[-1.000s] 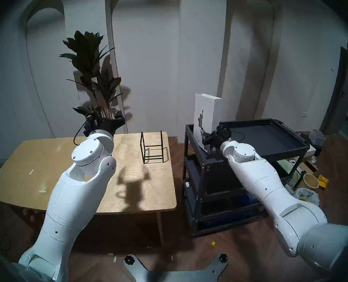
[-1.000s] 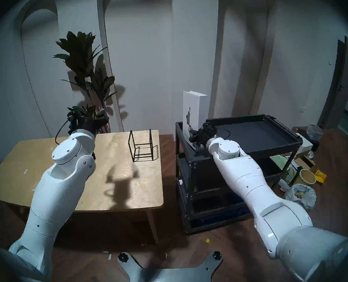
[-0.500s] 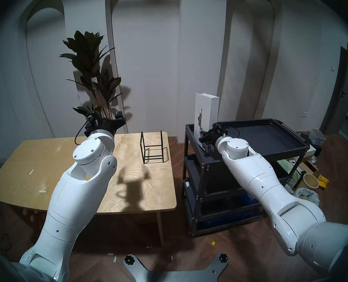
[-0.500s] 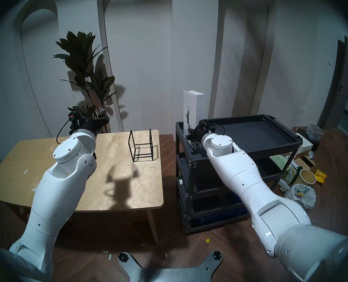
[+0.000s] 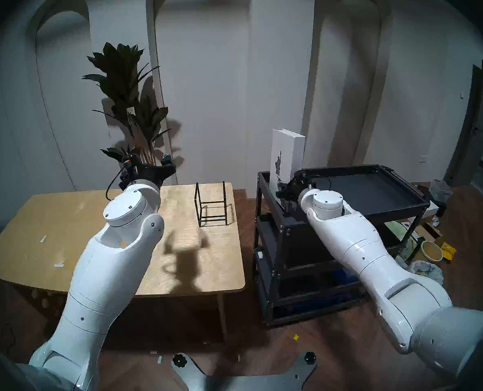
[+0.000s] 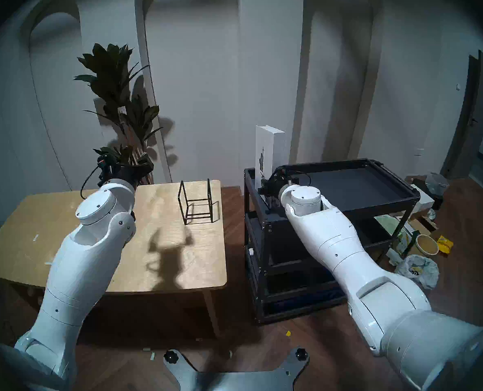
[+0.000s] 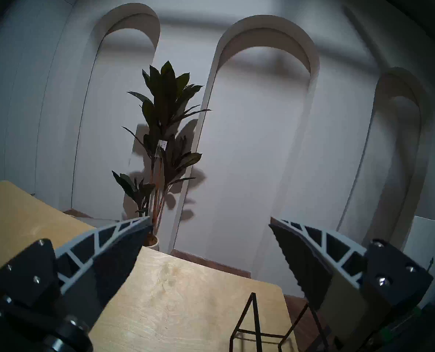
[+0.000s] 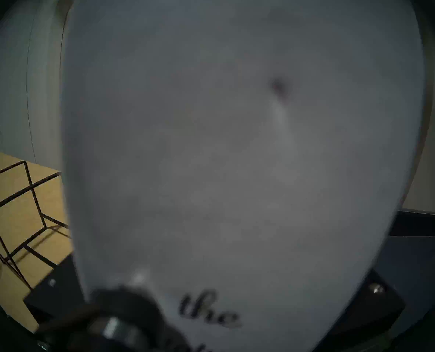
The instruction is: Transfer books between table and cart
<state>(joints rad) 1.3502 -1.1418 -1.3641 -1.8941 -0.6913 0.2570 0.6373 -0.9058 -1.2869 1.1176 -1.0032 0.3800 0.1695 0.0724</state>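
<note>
A thick white book (image 5: 287, 153) with a dark statue drawing stands upright at the left end of the black cart's top shelf (image 5: 375, 190). My right gripper (image 5: 284, 191) is shut on the book's lower part. The white cover (image 8: 236, 153) with script text fills the right wrist view and hides the fingers. My left gripper (image 5: 147, 159) hangs open above the far edge of the plywood table (image 5: 51, 218). Nothing sits between its fingers (image 7: 125, 244).
A black wire rack (image 5: 212, 204) stands on the table's far right corner, close to the cart. A tall potted plant (image 5: 127, 99) stands behind the table. Bags, a bowl and boxes (image 5: 432, 249) litter the floor to the cart's right.
My right wrist has turned and shifted a little left, bringing the book from a slight lean to nearly upright. The left arm has edged slightly right, still open.
</note>
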